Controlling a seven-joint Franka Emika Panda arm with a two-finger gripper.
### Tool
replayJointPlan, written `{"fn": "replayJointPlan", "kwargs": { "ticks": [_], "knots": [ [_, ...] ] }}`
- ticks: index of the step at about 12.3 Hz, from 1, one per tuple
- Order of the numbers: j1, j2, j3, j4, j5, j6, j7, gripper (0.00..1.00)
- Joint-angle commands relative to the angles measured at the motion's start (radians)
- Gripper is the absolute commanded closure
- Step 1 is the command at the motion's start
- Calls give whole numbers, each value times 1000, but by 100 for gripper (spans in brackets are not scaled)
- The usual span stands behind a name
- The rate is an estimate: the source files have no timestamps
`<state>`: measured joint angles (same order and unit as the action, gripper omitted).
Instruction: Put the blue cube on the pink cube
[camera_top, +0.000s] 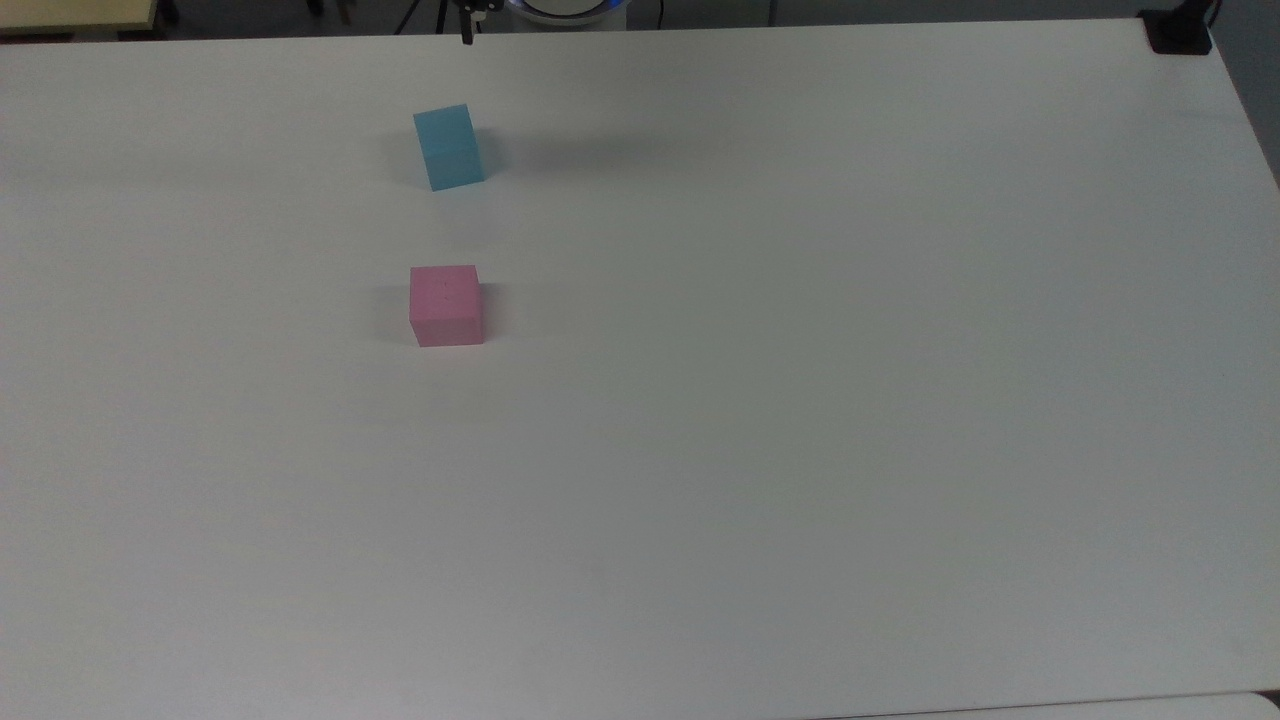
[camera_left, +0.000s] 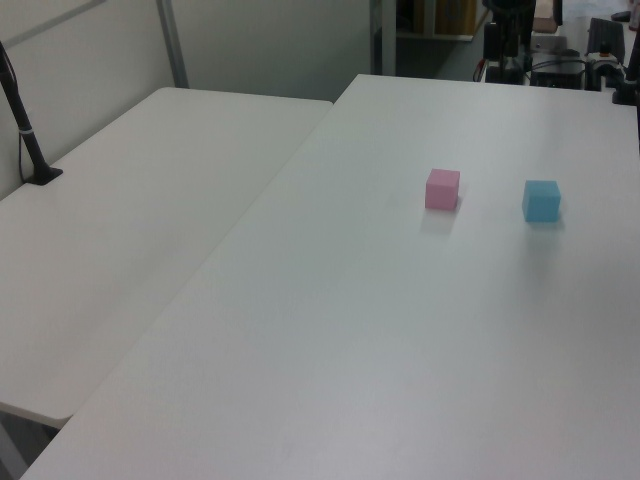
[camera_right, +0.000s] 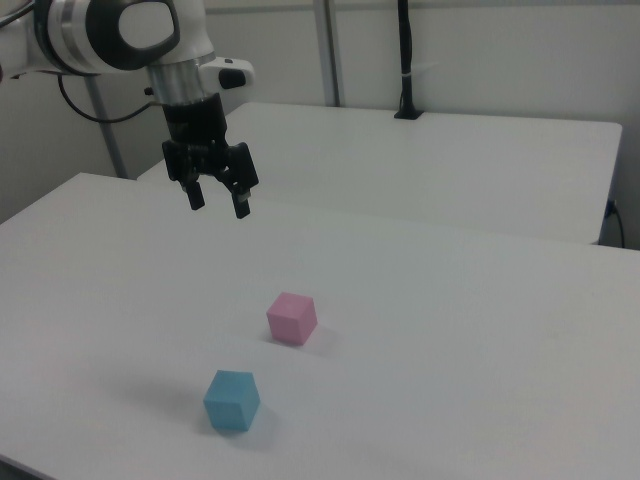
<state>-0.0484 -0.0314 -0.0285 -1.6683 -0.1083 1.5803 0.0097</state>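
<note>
Tool in air above the white counter, fingers spread wide, holding nothing. Blue cube sits on the counter nearer in the right view — pink cube just beyond it, not touching.

White table: pink cube and blue cube resting apart, below gripper.

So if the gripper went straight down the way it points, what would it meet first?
Probably bare table. In the right view the open gripper hangs above it, away from the pink cube and blue cube, though depth is uncertain.
</note>
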Motion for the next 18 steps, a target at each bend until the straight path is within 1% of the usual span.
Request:
{"fn": "replayJointPlan", "kwargs": {
  "ticks": [1, 10, 12, 14, 15, 17, 18],
  "knots": [
    [2, 13, -4, 21, 13, -20, 1, 0],
    [12, 10, -4, 10, 12, -22, 0, 0],
    [35, 21, -4, -51, 12, 41, 3, 0],
    [38, 36, -4, -116, 12, 53, -2, 0],
    [36, 41, -4, -155, 12, 91, -14, 0],
    [38, 31, -4, -294, 6, 197, -28, 0],
    [38, 30, -4, -373, -17, 264, -66, 0]
  ]
}}
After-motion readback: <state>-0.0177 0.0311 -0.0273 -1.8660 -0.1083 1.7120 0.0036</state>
